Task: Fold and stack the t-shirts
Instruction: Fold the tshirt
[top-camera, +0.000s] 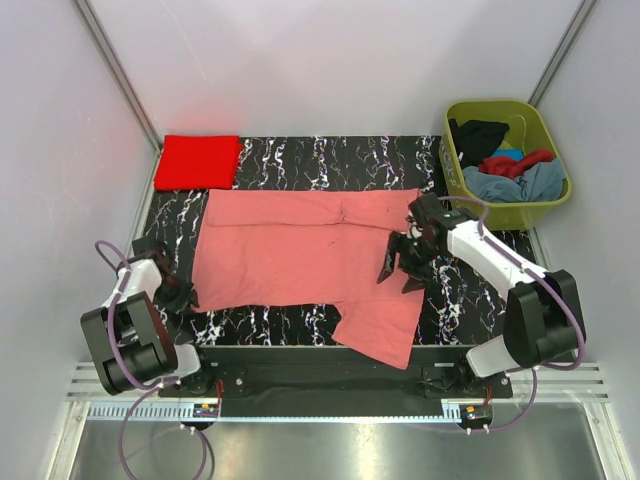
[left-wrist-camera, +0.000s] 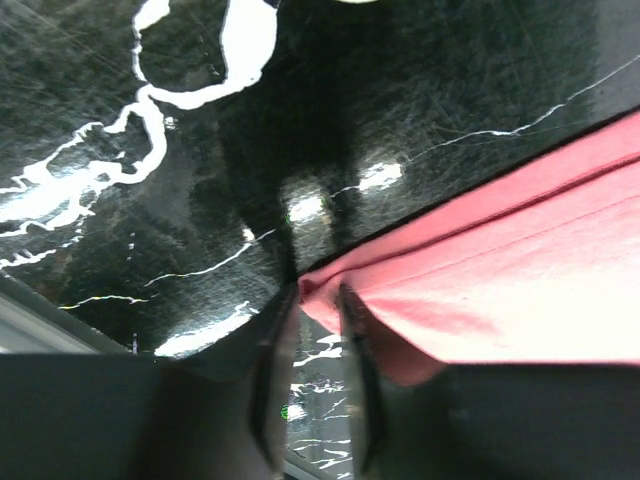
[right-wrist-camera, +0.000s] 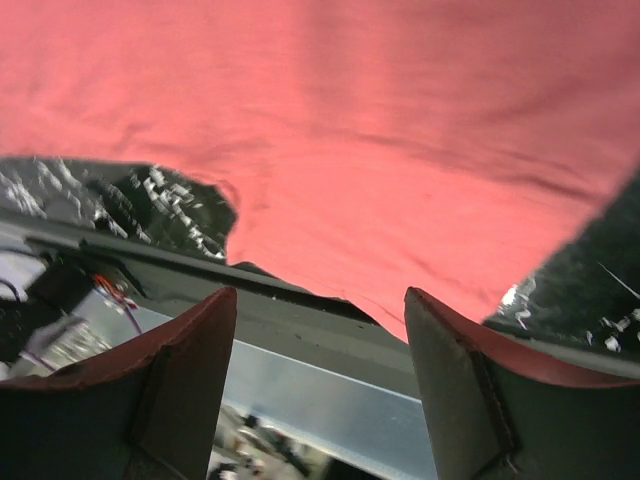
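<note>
1. One shirt is looking done already: the bright red t-shirt is sitting folded at the far left corner of the worktop. More t-shirts (black, dark red, grey-blue) are waiting in the green tub at the far right.
2. Right now the salmon pink t-shirt is lying spread across the middle of the worktop, with one sleeve flopping toward the near edge on the right.
3. Down at the shirt's near left corner, the left hand is sitting low. Its fingers are standing only a slim gap apart with the hem corner right at the tips. Honestly can't tell if it's pinching the cloth.
4. Over the shirt's right side, the right hand is hovering, spread wide and carrying nothing.
5. My read: it's setting up the fold on the pink one. The next move is calling for a firm pinch on the left and a matching grab on the right. Then both lift together so nothing's dragging or bunching.
</note>
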